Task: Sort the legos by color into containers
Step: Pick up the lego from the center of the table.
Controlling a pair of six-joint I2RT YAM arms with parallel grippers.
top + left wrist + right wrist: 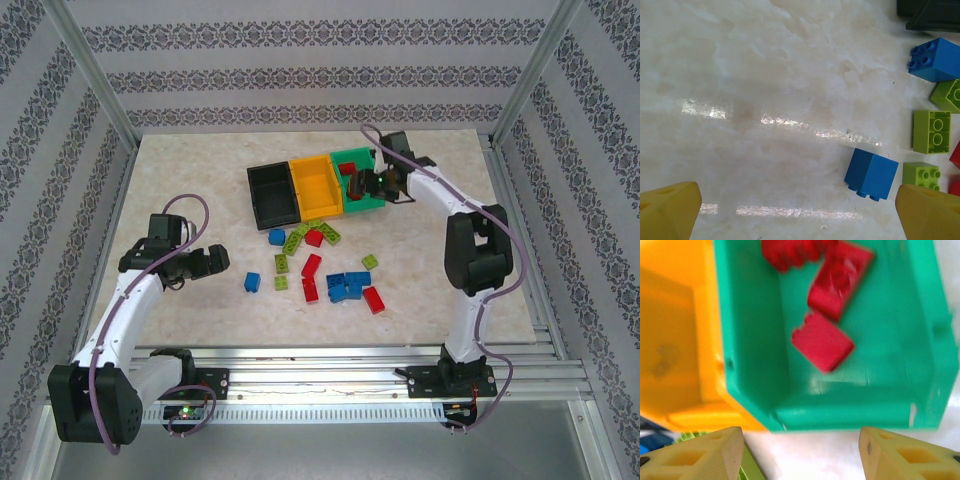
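Red bricks (pixel 822 342): at least three are lying on the floor of the teal bin (pixel 840 415), and the nearest one is blurred.
Loose legos (pixel 330 270): red, blue and lime bricks are scattered on the table just in front of the bins, so there's plenty left to sort.
Blue brick (pixel 871 174): it's on its side, apart from the pile and nearest the left arm. It looks like the next pick.
Other bins: the orange-yellow bin (pixel 675 340) touches the teal one, and the black bin (pixel 273 195) sits on its far side. Both look empty.
Right gripper (pixel 800 437): over the teal bin's near wall, fingers apart with nothing between them.
Left gripper (pixel 799 192): fingers spread wide above bare table (pixel 180 170), the blue brick close to one finger.
Doing it well: I'd shift the left gripper sideways until the blue brick is centred, then close on its flat sides. Keep clear of the lime brick (pixel 921 175) just beside it.
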